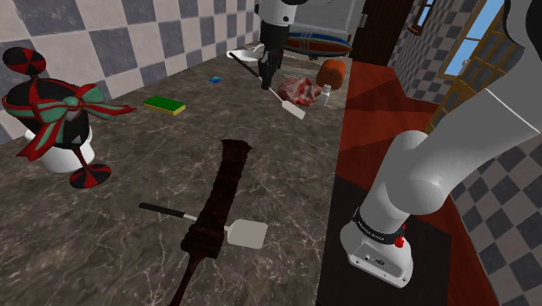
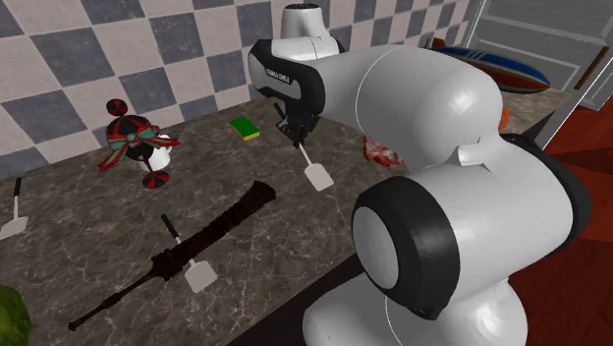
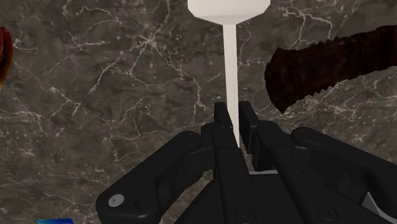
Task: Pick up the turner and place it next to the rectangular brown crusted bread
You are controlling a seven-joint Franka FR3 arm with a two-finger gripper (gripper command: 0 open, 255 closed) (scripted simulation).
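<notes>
Turner [image 1: 290, 106] hangs blade-down above the marble counter [image 1: 130, 174], its thin handle pinched in the nearly closed claw [image 3: 233, 118], apparently raised clear for carrying toward the brown loaf [image 1: 331, 70], just right.

Dark grey-brown marbled counter [image 1: 104, 252], white veins. Behind counter, wall [image 1: 95, 39] in grey and pale checks. White turner [image 3: 230, 63] with black handle in black gripper [image 3: 234, 118]. On counter: sponge [image 1: 164, 105] green over yellow; serrated club [image 1: 221, 191] dark red-brown; bread [image 1: 331, 69] orange-brown; ornament [image 1: 52, 109] red, green, black stripes.
</notes>
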